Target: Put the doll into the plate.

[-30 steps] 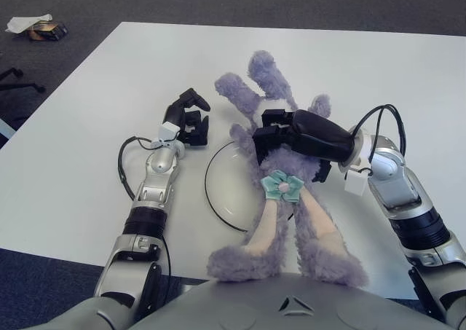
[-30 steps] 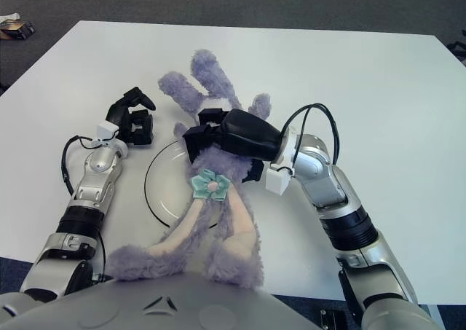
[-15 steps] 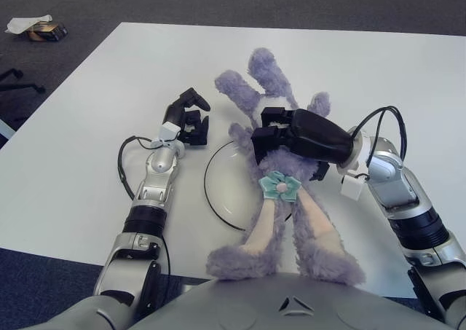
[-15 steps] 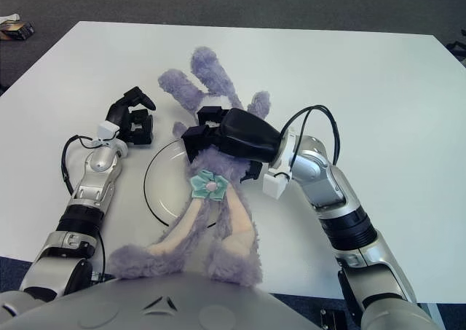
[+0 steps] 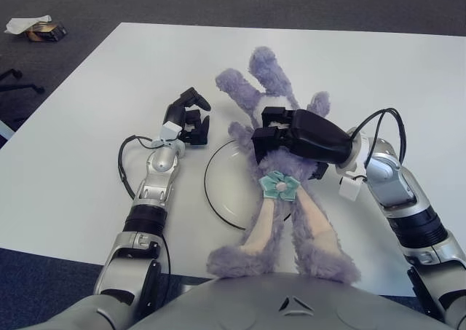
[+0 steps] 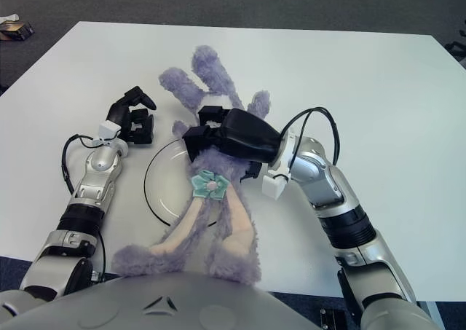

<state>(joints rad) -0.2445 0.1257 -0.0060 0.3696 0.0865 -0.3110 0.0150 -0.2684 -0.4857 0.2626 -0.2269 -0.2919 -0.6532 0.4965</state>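
Both views are taken from the robot's head, angled forward and down onto the white table [image 5: 87, 111] at close range. The same scene is shared, slightly offset sideways between the eyes. The robot's chest is caught along the bottom edge, dark floor beyond the table

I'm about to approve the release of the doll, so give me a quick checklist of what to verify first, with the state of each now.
1. Right hand grips the doll: ok, fingers closed around its upper body.
2. Doll is over the plate: ok in part, torso covers the plate's right side.
3. Whole doll fits on the plate: not ok, ears and legs reach well past the rim.
4. Left hand is out of the way: ok, it shows left of the plate, holding nothing.
5. Doll rests on the plate: cannot tell.
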